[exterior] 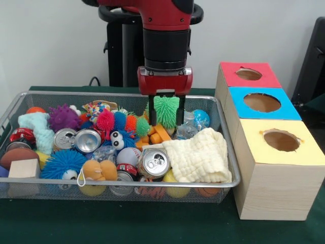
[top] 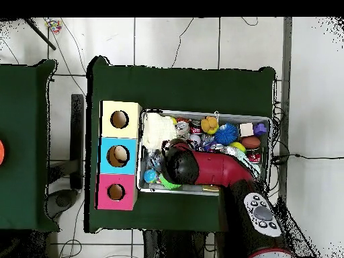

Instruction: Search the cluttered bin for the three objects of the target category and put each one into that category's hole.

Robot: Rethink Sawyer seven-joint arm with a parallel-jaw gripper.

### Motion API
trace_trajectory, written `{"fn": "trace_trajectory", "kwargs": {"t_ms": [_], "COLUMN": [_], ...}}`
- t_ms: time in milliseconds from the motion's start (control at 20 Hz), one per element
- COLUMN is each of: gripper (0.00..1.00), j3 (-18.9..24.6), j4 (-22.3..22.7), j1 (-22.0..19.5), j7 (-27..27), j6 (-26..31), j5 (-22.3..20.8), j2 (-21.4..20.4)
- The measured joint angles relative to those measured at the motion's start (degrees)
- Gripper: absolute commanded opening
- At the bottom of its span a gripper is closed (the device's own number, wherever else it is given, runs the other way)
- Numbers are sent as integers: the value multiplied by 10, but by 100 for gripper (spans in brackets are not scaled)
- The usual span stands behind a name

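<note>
You have a table (exterior: 152,226) covered in dark green cloth. Directly on it sits the bin (exterior: 229,168), a silver wire-mesh basket, and just beside it a row of three pale wooden boxes: the red-topped box (exterior: 250,74) farthest from the front camera, the blue-topped box (exterior: 262,103) in the middle, the yellow-topped box (exterior: 281,168) nearest, the boxes touching one another
</note>
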Motion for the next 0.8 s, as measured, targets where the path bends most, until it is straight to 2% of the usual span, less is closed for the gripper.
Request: {"fn": "trace_trajectory", "kwargs": {"t_ms": [100,300,700,800], "gripper": [100,100,100,100], "j3": [-4,-15,-51,-53], "j4": [17,42,76,81], "j1": [6,30,94,99], "j7": [0,0,0,0], "j6": [-39,-80,-98,-99], "j5": [-14,-29,-33,-33], "j2": [5,5,4,4]}}
